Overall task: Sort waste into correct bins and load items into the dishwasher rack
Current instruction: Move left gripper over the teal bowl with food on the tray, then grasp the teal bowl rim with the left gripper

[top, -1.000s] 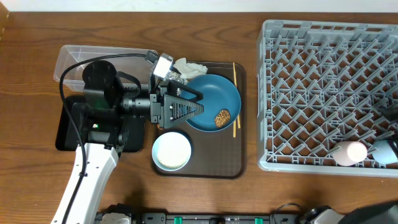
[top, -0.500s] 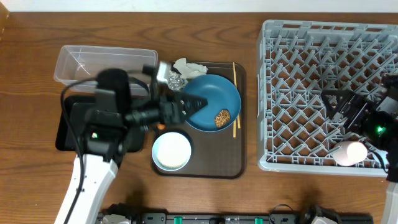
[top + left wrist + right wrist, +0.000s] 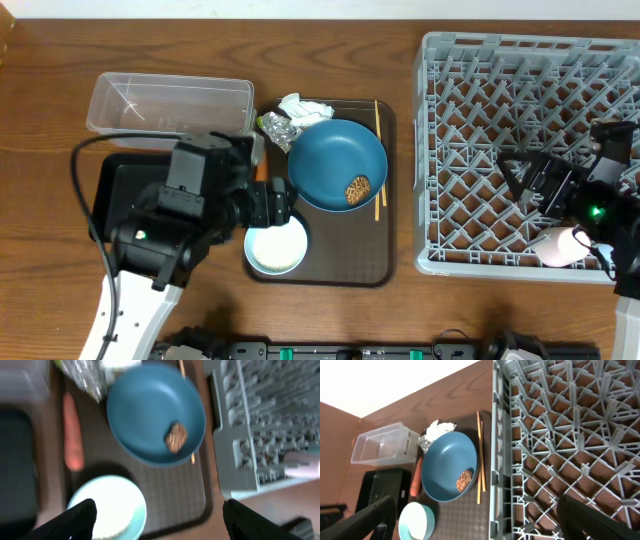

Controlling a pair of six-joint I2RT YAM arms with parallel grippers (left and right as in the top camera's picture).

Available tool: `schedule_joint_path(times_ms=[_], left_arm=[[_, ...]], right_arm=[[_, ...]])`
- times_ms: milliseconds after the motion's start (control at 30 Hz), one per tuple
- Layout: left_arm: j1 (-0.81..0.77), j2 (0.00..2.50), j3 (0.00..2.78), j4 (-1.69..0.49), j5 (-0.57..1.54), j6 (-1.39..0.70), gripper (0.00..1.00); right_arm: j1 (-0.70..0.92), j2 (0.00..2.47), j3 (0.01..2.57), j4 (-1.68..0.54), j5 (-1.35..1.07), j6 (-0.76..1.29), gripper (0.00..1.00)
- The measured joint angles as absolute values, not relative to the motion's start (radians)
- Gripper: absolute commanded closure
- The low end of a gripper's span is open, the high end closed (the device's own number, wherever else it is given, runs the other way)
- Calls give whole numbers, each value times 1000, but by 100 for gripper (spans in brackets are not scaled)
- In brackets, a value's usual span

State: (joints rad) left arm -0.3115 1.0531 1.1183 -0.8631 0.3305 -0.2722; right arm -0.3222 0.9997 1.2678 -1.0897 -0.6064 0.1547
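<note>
Listing by place, left to right across worktop (image 3: 60,60).

Far left: clear tub (image 3: 170,105), upright. Just on its near side: black tray (image 3: 108,200), partly hidden under left arm (image 3: 190,200).

Centre: brown serving tray (image 3: 330,265).
- Far edge: paper (image 3: 303,107) and foil (image 3: 278,128), side by side.
- Right edge: chopsticks (image 3: 378,125), laid near-to-far along right rim of plate.
- Middle: blue plate (image 3: 330,160), carrying brown lump (image 3: 357,189) in its near-right part.
- Left of plate: carrot (image 3: 72,435), flat on serving tray.
- Near-left corner: white bowl (image 3: 276,245), just beside plate.

Right: rack (image 3: 500,90), pegs up. Near-right corner of rack: pink cup (image 3: 560,247), lying on its side.

Left gripper (image 3: 159,507): spread wide, pinching nothing, hovering over serving tray around bowl and near rim of plate.

Right gripper (image 3: 476,499): spread wide, pinching nothing, hovering over near part of rack, close to pink cup.
</note>
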Motion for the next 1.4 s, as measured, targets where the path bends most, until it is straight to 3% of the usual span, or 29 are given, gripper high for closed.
schedule_joint_path(times_ms=[1067, 1400], left_arm=[[-404, 1274, 1224, -871, 152, -183, 18], [-414, 1533, 1225, -752, 150, -186, 18]], right_arm=[[-287, 1001, 1268, -1118, -591, 117, 2], [-287, 1001, 1268, -1154, -575, 114, 3]])
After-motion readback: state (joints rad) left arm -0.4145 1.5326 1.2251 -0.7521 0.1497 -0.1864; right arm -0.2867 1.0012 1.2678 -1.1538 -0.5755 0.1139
